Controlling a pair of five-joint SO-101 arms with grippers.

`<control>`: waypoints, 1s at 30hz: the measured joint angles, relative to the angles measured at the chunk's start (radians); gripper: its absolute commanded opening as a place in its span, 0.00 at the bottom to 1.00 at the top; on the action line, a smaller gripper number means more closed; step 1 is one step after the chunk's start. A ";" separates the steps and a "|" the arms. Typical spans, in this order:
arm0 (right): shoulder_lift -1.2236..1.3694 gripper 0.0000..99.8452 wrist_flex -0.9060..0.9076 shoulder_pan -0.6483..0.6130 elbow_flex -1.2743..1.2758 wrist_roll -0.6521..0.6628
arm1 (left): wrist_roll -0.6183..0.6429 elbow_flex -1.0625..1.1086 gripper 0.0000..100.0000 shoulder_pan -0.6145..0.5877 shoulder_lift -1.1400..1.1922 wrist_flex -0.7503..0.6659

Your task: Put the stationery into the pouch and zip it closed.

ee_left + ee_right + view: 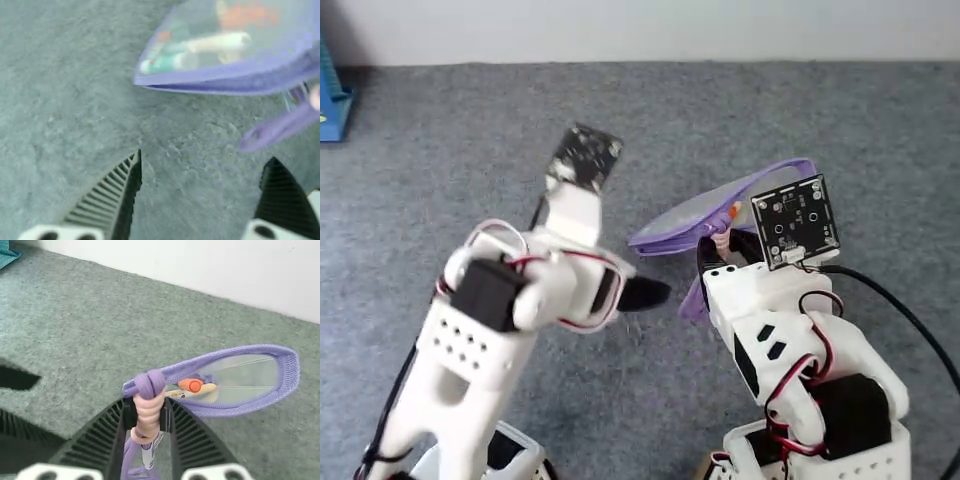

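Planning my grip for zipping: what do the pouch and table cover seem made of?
Pouch: likely soft fabric, purple woven edging around a translucent, slightly glossy panel; stationery shows through it. Table cover: seems grey felt or low-pile carpet, matte, with fuzzy mottled texture.

The left tool [205, 159] gapes, fingers wide apart; the right tool [147, 409] is pinched tight on the pull cord [148, 424] between its fingers.
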 measured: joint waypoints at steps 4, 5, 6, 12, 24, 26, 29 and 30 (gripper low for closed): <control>0.000 0.01 0.000 0.017 0.000 0.051 | -0.058 0.166 0.35 0.002 -0.063 -0.183; 0.000 0.01 0.000 0.015 0.000 0.064 | -0.074 0.201 0.35 -0.003 -0.069 -0.235; 0.000 0.01 0.000 0.014 0.000 0.080 | -0.086 0.233 0.35 -0.006 -0.072 -0.292; 0.000 0.01 0.000 0.017 0.000 0.175 | -0.115 0.394 0.35 -0.025 -0.074 -0.580; -0.002 0.01 -0.002 0.020 0.000 0.250 | -0.141 0.479 0.27 0.072 -0.074 -0.873; -0.002 0.01 -0.002 0.020 0.000 0.250 | -0.143 0.479 0.24 0.098 -0.074 -0.902; -0.002 0.01 -0.002 0.020 0.000 0.250 | -0.143 0.479 0.19 0.138 -0.074 -0.950; -0.002 0.01 -0.002 0.020 0.000 0.250 | -0.143 0.479 0.17 0.149 -0.074 -0.962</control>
